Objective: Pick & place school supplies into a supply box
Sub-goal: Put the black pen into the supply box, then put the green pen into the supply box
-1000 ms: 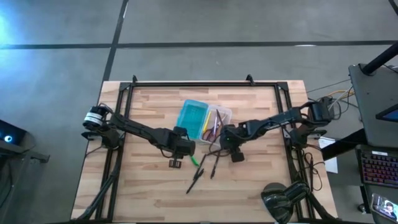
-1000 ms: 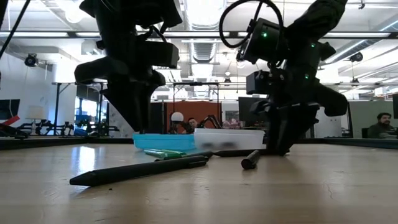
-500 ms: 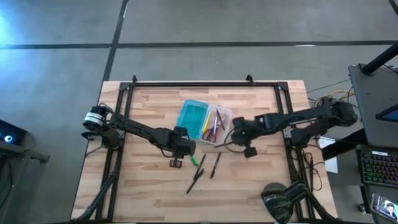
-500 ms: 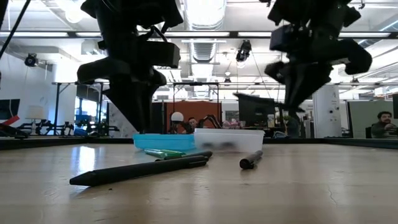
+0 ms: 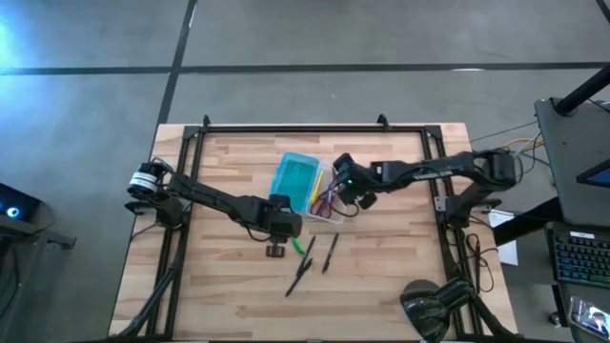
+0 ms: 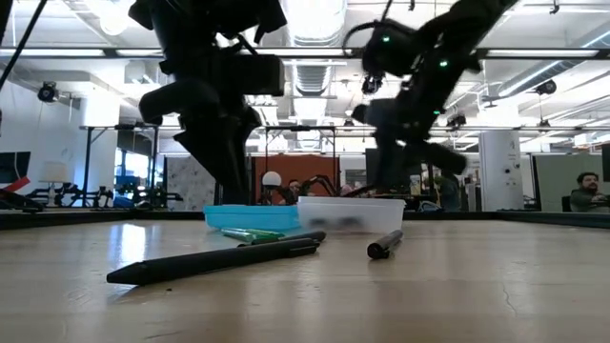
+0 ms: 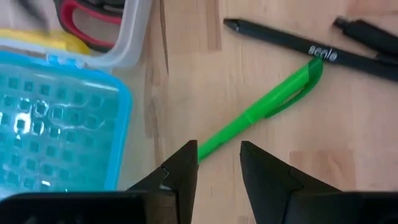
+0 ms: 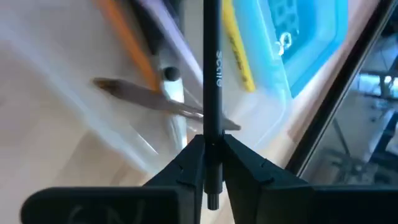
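The supply box lies open in mid-table, its teal half [image 5: 297,175] beside its clear half [image 5: 331,198], which holds red-handled scissors [image 8: 158,99] and yellow and orange pens. My right gripper [image 5: 341,188] hovers over the clear half, shut on a dark pen [image 8: 211,74]. My left gripper [image 7: 219,163] is low over the table near the box's near side, open. Its fingers stand on either side of one end of a green pen [image 7: 267,106] that lies flat on the wood. Three dark pens [image 5: 300,274] [image 5: 330,253] lie nearer the table's near edge. My right gripper pinches the dark pen between its two fingers close to one end [image 8: 212,134]; a short stub [image 8: 212,200] shows behind the fingertips. The pen runs forward along the fingers and is lifted clear above the clear half of the box.
Black metal rails [image 5: 305,129] frame the table along its far, left and right sides. Bare wood lies to the left of the box and along the near edge. A person [image 6: 589,191] sits in the room beyond the table.
My right gripper has risen from the table near the dark pens and swung toward the table's far side, carrying the dark pen over the clear half of the box. My left gripper has edged slightly toward the green pen.
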Tool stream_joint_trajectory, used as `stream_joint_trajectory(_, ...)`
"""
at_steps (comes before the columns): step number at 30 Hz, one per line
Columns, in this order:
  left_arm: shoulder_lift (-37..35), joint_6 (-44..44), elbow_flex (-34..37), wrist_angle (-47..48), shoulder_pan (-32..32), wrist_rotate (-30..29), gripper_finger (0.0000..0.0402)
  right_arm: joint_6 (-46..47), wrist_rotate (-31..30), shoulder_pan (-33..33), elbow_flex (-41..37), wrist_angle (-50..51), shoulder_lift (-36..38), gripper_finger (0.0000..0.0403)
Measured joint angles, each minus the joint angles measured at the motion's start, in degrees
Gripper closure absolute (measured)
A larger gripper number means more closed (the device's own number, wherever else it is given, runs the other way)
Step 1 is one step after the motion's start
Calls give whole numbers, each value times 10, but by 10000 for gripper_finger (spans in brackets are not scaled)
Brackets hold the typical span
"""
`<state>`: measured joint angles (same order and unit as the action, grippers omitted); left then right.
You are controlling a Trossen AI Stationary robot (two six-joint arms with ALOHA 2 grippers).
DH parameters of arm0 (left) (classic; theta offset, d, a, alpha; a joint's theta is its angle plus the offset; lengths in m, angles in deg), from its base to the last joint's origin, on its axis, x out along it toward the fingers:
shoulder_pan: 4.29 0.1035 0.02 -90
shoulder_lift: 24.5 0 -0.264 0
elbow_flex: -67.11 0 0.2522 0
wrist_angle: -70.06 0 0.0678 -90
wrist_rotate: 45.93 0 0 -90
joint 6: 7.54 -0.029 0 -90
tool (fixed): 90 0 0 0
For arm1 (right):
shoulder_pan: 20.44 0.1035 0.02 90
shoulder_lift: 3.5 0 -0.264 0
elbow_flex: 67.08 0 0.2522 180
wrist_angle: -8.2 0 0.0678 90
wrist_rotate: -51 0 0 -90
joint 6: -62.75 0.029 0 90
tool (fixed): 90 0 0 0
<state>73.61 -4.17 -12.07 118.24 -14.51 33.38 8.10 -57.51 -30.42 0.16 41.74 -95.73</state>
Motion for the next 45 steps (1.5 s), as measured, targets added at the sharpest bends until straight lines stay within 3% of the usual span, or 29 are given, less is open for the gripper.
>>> stream_joint_trajectory(6, 0, -27, 0, -8, 1, -30, 296, 57, -1, 16, 24, 21, -26, 302)
stream_joint_trajectory(13, 5, -79, 9, -53, 18, -40, 296, 171, -35, 41, 2, 46, 36, 239)
stream_joint_trajectory(18, 18, -192, 29, -85, 21, 13, 296, 215, -36, 75, -29, 74, 115, 202)
stream_joint_trajectory(23, 19, -236, 28, -77, 19, 56, 296, 240, -36, 107, -58, 68, 191, 169)
stream_joint_trajectory(29, 24, -278, 33, -82, 18, 96, 296, 281, -42, 116, -80, 69, 233, 131)
stream_joint_trajectory(34, 57, -332, 38, -97, 19, 87, 296, 292, -56, 116, -87, 74, 233, 108)
stream_joint_trajectory(40, 86, -323, 23, -103, 25, 76, 298, 332, -75, 119, -88, 119, 231, 97)
stream_joint_trajectory(45, 89, -253, -4, -54, 27, 88, 345, 428, -86, 118, -88, 171, 237, 111)
